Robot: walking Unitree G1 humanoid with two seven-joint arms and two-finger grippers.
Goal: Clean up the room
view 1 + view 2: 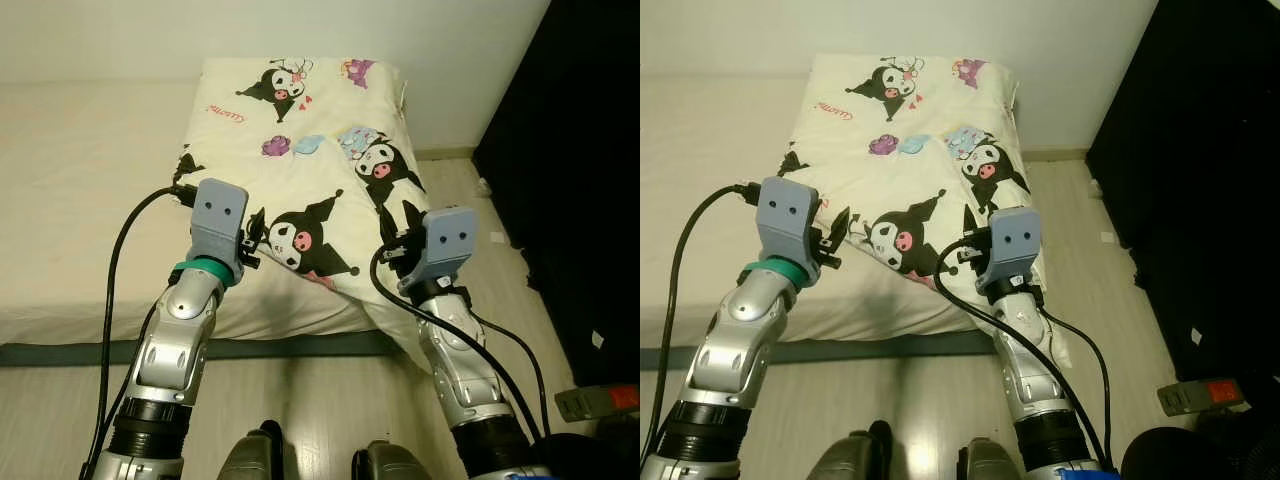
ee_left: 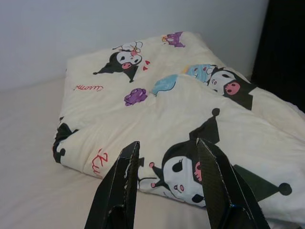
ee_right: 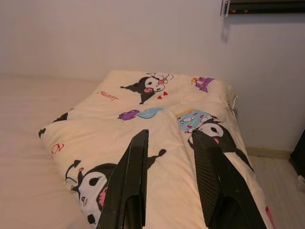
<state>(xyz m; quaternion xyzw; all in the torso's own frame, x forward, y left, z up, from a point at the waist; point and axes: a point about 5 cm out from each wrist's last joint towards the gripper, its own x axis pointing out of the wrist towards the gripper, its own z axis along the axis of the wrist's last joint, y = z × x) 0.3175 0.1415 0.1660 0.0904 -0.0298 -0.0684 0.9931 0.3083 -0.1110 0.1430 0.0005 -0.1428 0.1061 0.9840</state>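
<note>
A cream quilt (image 1: 300, 170) printed with black-and-white cartoon figures lies folded on the right end of a bed (image 1: 70, 200). One corner hangs over the bed's near right edge. My left gripper (image 2: 167, 143) hovers open just above the quilt's near left part, with nothing between its fingers. My right gripper (image 3: 170, 133) is also open and holds nothing. It is raised over the quilt's near right part, pointing along the quilt toward the wall. In the left eye view both wrists (image 1: 220, 225) sit at the bed's near edge.
The bed's pale sheet stretches left of the quilt, with a dark base strip (image 1: 100, 352) along its front. Wooden floor (image 1: 310, 390) lies below. A black wall or curtain (image 1: 580, 150) stands at the right, with an orange-switched power strip (image 1: 598, 401) on the floor.
</note>
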